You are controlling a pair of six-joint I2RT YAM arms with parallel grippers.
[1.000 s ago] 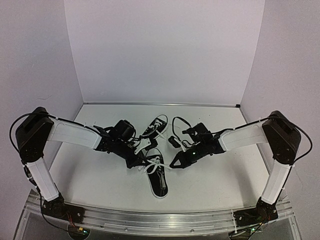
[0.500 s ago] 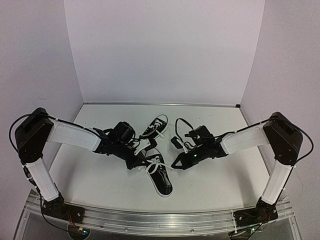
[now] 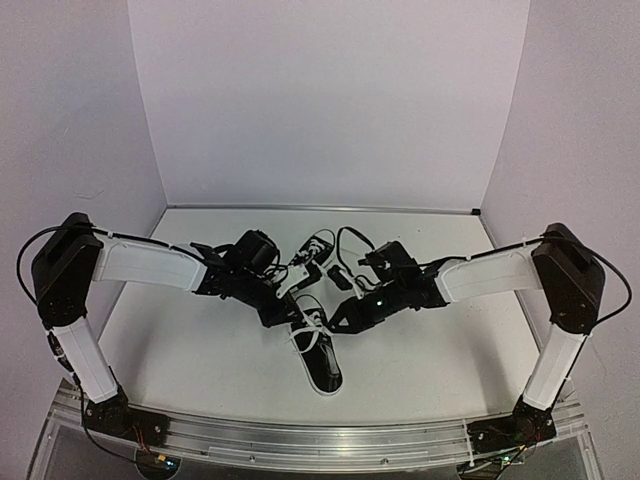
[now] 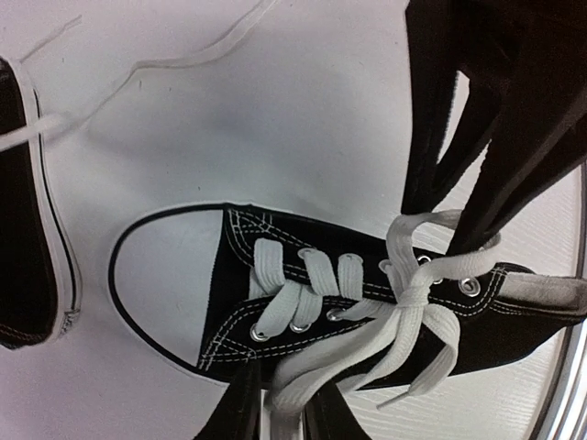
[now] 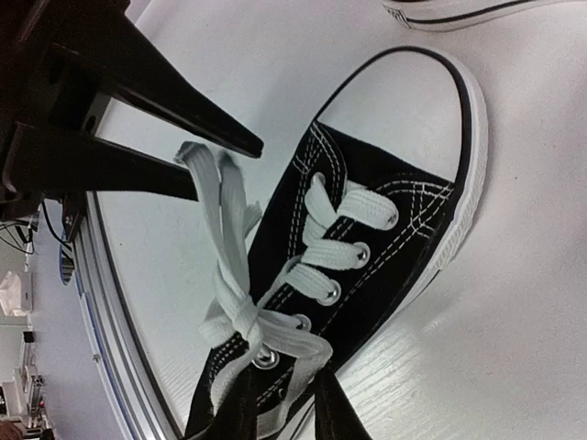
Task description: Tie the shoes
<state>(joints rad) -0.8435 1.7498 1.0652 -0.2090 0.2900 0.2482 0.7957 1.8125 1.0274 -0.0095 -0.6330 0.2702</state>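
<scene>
The near shoe [image 3: 320,362] lies between my grippers, its white toe cap [image 4: 170,275] pointing at the table's back. Its white laces meet in a knot [image 4: 417,295] over the top eyelets. My left gripper [image 4: 286,408] is open around one lace loop [image 4: 303,371] at the shoe's left side. My right gripper [image 5: 280,408] is open around the other lace loop [image 5: 293,353] at the shoe's right side. In the top view both grippers, left [image 3: 295,316] and right [image 3: 332,322], are close together over the shoe. The far shoe [image 3: 314,250] lies behind, its laces loose.
A loose lace of the far shoe [image 4: 174,60] trails over the white table. The far shoe's sole [image 4: 41,229] is just beyond the near shoe's toe. A metal rail [image 3: 320,440] runs along the front edge. White walls close the back and sides.
Both grippers have moved inward toward each other over the near shoe, letting go of the laces. The shoe has shifted slightly and its lace loops are drawn tighter at the knot.
</scene>
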